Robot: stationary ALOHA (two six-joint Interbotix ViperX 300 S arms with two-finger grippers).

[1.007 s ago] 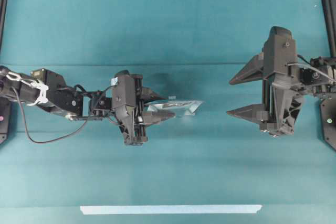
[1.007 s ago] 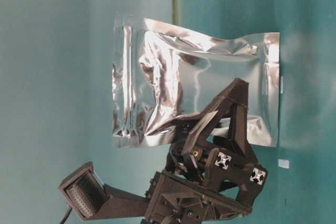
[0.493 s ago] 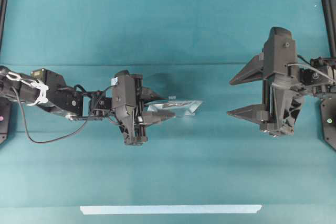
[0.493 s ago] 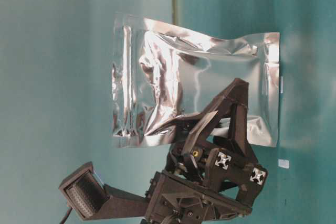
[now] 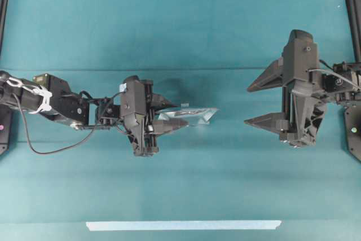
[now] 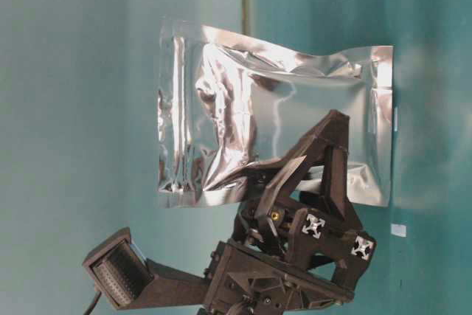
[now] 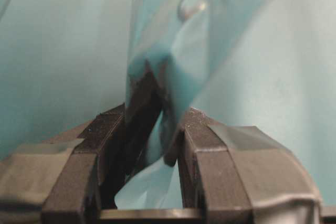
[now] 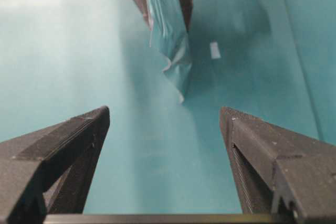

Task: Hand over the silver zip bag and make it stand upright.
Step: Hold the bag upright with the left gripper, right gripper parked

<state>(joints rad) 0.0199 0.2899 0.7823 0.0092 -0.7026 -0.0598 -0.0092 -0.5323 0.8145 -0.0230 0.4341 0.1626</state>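
Bag held out edge-on toward the waiting right tool

The left tool (image 5: 171,115) grips the silver zip bag (image 5: 194,115) above the tabletop (image 5: 186,32), its long axis pointing right; the right tool (image 5: 254,104) gapes wide and empty, well apart, directly in line.

The silver zip bag (image 5: 192,115) sits between left claw (image 5: 169,114) and right claw (image 5: 260,101).

A teal tabletop (image 5: 225,32) fills the overhead view, its cloth creased by a faint horizontal fold across the middle. A long pale tape strip (image 5: 183,225) lies flat along the near edge. A tiny white label (image 8: 214,50) sits on the surface near the centre.
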